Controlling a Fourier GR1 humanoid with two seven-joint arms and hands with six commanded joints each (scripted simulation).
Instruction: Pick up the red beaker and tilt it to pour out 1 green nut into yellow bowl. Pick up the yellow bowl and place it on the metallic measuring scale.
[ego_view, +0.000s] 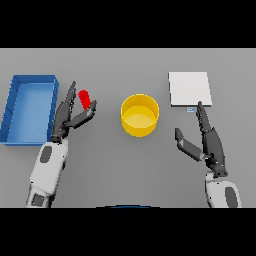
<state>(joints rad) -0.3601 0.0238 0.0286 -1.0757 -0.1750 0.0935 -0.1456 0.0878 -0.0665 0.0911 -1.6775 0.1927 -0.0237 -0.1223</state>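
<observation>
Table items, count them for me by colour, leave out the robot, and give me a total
Red: 1, the red beaker
Yellow: 1, the yellow bowl
Blue: 1, the blue bin
White or metallic: 1, the measuring scale
Total: 4

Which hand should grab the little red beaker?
The left hand. The red beaker sits right between its open thumb and fingers, near the blue bin. The right hand is far off, beyond the yellow bowl, by the measuring scale.
</observation>
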